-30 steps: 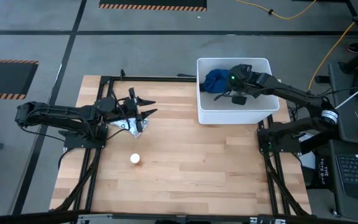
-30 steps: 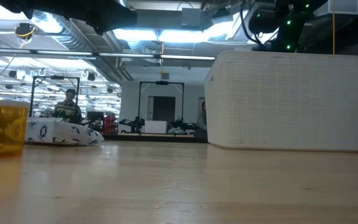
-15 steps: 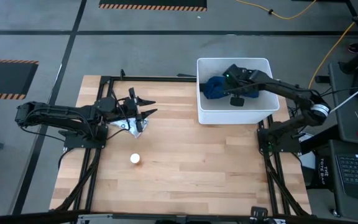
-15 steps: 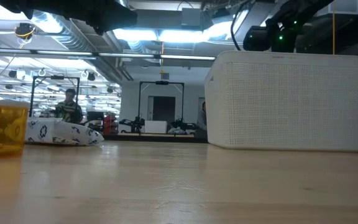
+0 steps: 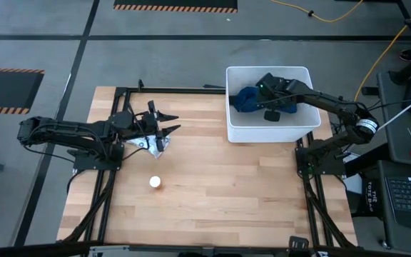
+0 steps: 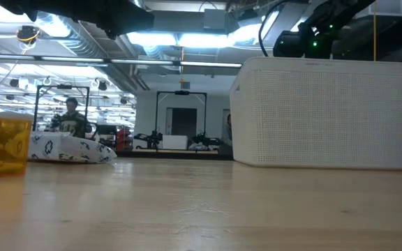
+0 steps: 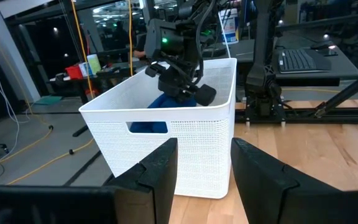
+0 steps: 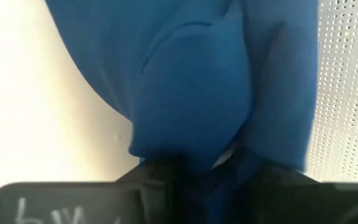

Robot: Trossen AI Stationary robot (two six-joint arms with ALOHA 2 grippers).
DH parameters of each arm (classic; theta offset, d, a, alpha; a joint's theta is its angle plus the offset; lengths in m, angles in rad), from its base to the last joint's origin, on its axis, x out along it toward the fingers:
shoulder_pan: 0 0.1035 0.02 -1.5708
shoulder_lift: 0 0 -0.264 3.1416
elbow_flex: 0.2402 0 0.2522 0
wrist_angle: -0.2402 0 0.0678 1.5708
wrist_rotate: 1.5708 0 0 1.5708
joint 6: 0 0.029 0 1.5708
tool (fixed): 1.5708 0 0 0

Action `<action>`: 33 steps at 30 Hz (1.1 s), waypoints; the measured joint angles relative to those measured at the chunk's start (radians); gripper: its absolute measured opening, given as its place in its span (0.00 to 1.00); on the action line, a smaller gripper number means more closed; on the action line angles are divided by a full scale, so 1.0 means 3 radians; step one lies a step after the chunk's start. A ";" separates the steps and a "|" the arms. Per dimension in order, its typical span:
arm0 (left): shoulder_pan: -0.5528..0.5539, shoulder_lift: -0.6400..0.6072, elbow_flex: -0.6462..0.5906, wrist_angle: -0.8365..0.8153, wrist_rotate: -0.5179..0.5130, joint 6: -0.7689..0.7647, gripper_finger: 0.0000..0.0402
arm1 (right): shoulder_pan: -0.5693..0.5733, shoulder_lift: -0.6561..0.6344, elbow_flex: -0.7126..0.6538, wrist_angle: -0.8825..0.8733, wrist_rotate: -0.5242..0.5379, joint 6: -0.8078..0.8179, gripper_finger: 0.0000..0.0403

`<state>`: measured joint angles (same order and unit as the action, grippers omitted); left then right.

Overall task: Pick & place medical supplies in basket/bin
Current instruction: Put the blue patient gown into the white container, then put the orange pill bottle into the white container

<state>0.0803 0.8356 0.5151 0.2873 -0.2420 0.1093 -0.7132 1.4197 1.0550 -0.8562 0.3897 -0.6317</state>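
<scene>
Against the view of a second ago, the right gripper (image 5: 252, 100) has moved down into the white tub (image 5: 235, 128) and now sits low inside it, right against the dark-blue cloth (image 5: 246, 95); since half a second ago it has hardly shifted. In its own wrist view the cloth (image 8: 191, 93) fills the space ahead and folds down between the two dark fingers (image 8: 154, 177), but whether they pinch the fabric or have let go I cannot tell. The left gripper (image 5: 168, 123) is unchanged, hovering well left of the tub with its fingers (image 7: 157, 171) spread and nothing between them, directly over the white packet with dark marks (image 5: 150, 145). The tiny white-orange round item (image 5: 155, 183) sits alone on the wooden table (image 5: 212, 200), farther from the tub than the packet. From table height, the tub's perforated wall (image 6: 326, 111) hides everything inside it. A person (image 6: 70, 118) shows in the room behind. On the right wrist's black bar there is pale handwriting (image 8: 48, 211), too close to read.
</scene>
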 joint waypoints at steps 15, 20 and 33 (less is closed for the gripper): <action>0.0001 0.0000 0.0000 0.0000 0.0000 0.0000 0.36 | 0.0003 -0.0008 0.0003 -0.0019 0.0005 0.0070 0.50; 0.0001 0.0000 -0.0001 0.0000 0.0001 0.0000 0.36 | 0.0019 -0.0009 0.0154 -0.0256 0.0004 0.0109 0.61; 0.0001 0.0000 0.0000 0.0001 0.0000 0.0001 0.36 | 0.0301 -0.0032 0.0728 -0.0749 0.0000 0.0508 0.70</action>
<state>0.0806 0.8356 0.5151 0.2874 -0.2420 0.1097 -0.6229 1.4101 1.2734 -1.0810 0.3897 -0.4794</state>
